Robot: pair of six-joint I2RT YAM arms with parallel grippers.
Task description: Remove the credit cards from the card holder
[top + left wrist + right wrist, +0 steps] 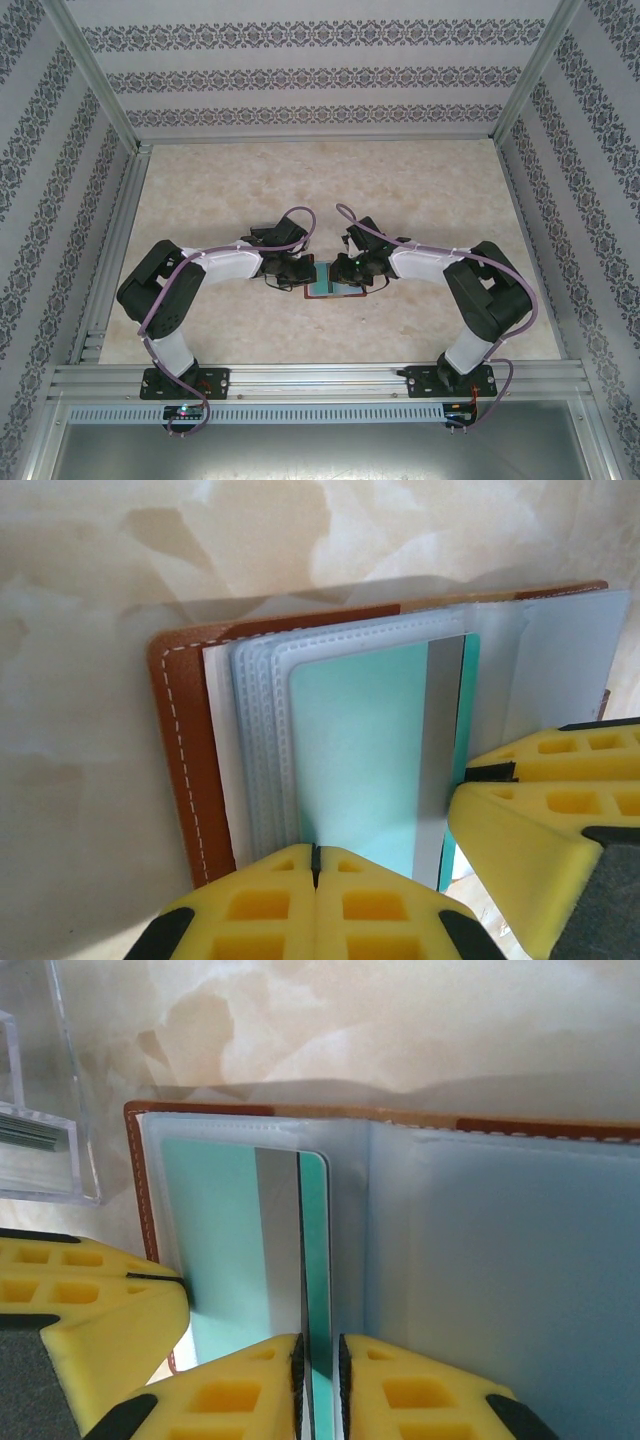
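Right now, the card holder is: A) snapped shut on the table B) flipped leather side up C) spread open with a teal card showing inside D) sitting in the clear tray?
C: the card holder lies spread open on the table, both leaves visible from the right wrist, with a teal card showing inside.

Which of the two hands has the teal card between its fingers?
Neither hand: the teal card lies flat beneath the right hand's part-open fingers. The left hand has its fingers flush together, nothing visible between them.
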